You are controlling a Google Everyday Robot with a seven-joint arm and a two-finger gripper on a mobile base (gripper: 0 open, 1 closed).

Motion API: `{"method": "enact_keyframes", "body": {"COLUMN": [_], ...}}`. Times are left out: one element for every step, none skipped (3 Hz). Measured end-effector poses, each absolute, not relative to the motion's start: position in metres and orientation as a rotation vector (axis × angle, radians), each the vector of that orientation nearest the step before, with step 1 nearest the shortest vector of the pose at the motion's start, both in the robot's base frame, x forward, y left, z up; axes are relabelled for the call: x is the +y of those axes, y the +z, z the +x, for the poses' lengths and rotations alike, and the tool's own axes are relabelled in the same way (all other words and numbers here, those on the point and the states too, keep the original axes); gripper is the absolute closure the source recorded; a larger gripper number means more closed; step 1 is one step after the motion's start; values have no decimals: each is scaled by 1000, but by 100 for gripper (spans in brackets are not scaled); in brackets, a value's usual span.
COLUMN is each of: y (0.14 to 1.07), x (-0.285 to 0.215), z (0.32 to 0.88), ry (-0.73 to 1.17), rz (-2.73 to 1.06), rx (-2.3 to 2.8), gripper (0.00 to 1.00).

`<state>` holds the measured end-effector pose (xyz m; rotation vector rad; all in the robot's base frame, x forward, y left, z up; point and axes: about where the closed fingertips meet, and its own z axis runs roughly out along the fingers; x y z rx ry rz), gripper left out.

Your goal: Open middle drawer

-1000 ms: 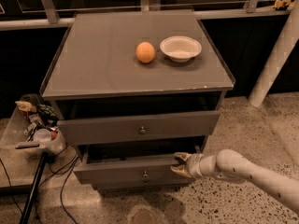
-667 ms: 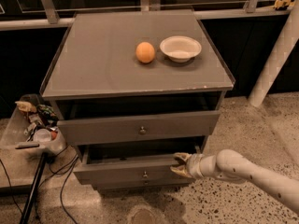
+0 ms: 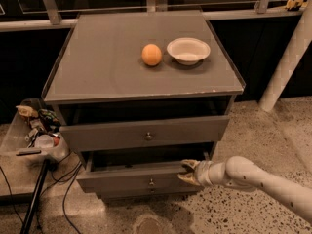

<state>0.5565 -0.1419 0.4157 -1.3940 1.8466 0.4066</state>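
The middle drawer (image 3: pixel 126 179) is the lower grey front in view, with a small round metal knob (image 3: pixel 151 183) at its centre. It stands pulled out a little, with a dark strip of its inside showing above the front. My gripper (image 3: pixel 187 172) reaches in from the right on a white arm (image 3: pixel 253 177) and sits at the right end of this drawer's front, against its top edge. The wider grey drawer front (image 3: pixel 146 133) above it has its own knob (image 3: pixel 148 136).
On the cabinet top (image 3: pixel 97 67) are an orange (image 3: pixel 151 54) and a white bowl (image 3: pixel 188 50). A bin of clutter (image 3: pixel 36 130), a black pole and cables stand at the left. A white post (image 3: pixel 287 57) is at the right. The floor is speckled.
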Motion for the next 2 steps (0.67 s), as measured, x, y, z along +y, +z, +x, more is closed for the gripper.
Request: {"method": "enact_keyframes", "body": {"y": [416,416], "x": [-142,-142], "z": [557,557], "ry": [407,407], "rz": [-1394,-1394], "rx": [1847,1847], "gripper": [35,38]}}
